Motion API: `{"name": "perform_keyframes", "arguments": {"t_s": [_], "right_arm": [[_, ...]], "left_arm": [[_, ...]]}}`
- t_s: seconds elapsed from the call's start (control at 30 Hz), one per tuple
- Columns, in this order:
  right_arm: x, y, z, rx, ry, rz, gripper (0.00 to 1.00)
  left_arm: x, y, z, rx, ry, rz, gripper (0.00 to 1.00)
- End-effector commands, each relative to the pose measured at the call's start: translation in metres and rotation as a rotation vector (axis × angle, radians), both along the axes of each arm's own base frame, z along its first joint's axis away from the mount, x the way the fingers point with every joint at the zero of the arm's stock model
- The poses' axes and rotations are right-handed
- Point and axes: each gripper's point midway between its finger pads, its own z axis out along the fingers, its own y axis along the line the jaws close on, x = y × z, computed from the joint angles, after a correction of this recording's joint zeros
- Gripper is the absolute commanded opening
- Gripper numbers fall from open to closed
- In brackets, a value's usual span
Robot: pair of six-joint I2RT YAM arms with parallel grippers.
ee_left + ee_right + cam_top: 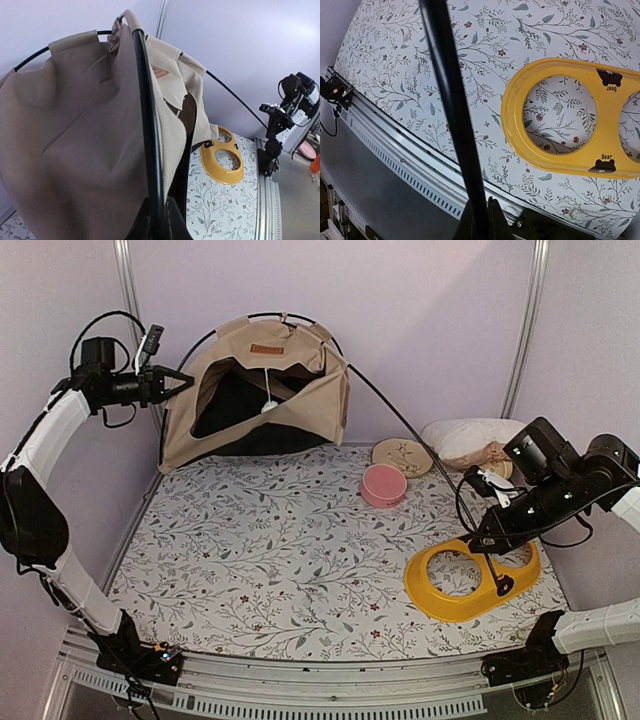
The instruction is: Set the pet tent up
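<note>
Here both grippers are clenched on thin black poles. The left gripper pinches a pole that runs up along the tan tent, which hangs just ahead of it over the counter. The right gripper grasps a second pole, with a yellow tray below it. Both grippers' fingers are cut off at the lower edges of the wrist views, and the tent's inside is too dark to make out.

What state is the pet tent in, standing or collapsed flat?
Standing: the pet tent hangs from arched black poles, its dark opening gaping; one pole sticks out rightward.
</note>
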Motion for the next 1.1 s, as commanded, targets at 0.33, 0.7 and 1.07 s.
{"name": "perform_keyframes", "arguments": {"t_s": [0.33, 0.7, 1.07], "right_arm": [[0.021, 0.154, 0.071, 0.43, -0.112, 0.181, 0.0], [0.056, 0.232, 0.097, 0.636, -0.218, 0.088, 0.0], [0.051, 0.276, 0.108, 0.7, -0.288, 0.15, 0.0]], "left_arm": [[0.046, 0.023, -0.006, -0.061, -0.046, 0.515, 0.57], [-0.002, 0.006, -0.014, -0.054, -0.056, 0.911, 0.58], [-0.054, -0.123, -0.134, -0.077, 0.063, 0.785, 0.47]]}}
